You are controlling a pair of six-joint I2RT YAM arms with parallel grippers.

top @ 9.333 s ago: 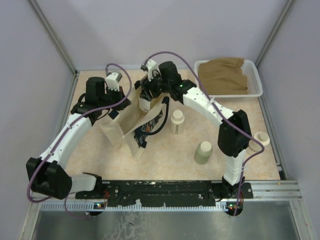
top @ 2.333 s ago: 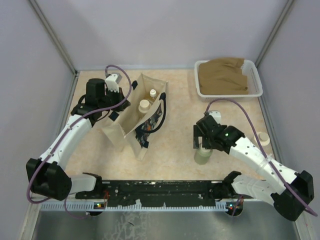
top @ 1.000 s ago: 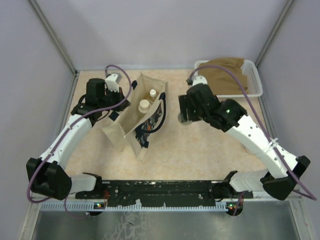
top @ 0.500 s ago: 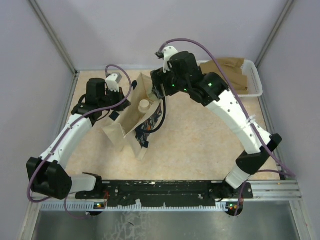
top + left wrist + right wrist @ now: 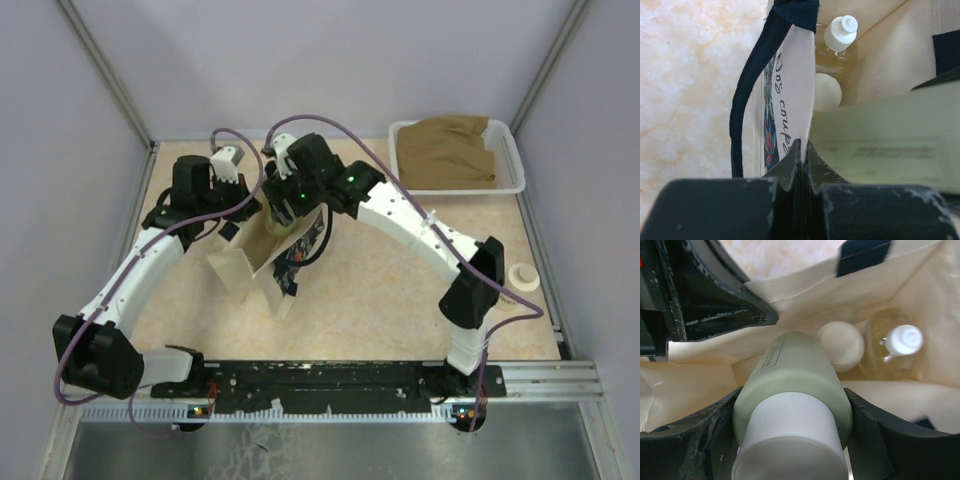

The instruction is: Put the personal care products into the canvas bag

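Observation:
The canvas bag point(image 5: 232, 265) stands open left of centre, its beige wall point(image 5: 795, 90) printed with dark script. My left gripper point(image 5: 803, 150) is shut on the bag's rim and holds the mouth open. My right gripper point(image 5: 792, 405) is shut on the pale olive-green cylinder point(image 5: 795, 380) and holds it top-up in the bag's mouth. Below it in the bag stand the cream bottle point(image 5: 841, 346) and the amber-liquid bottle point(image 5: 897, 347), each with a white cap. From above, the right wrist point(image 5: 290, 190) covers the opening.
A white tray point(image 5: 512, 160) holding folded brown cloth sits at the back right. A small cream round object point(image 5: 521, 277) lies near the right edge. Grey walls close in the table on three sides. The bag's navy handle point(image 5: 747, 100) hangs outside.
The right arm has swung left from mid-table to over the bag, carrying the green cylinder, and has come down into the mouth. The left arm and bag have stayed put.

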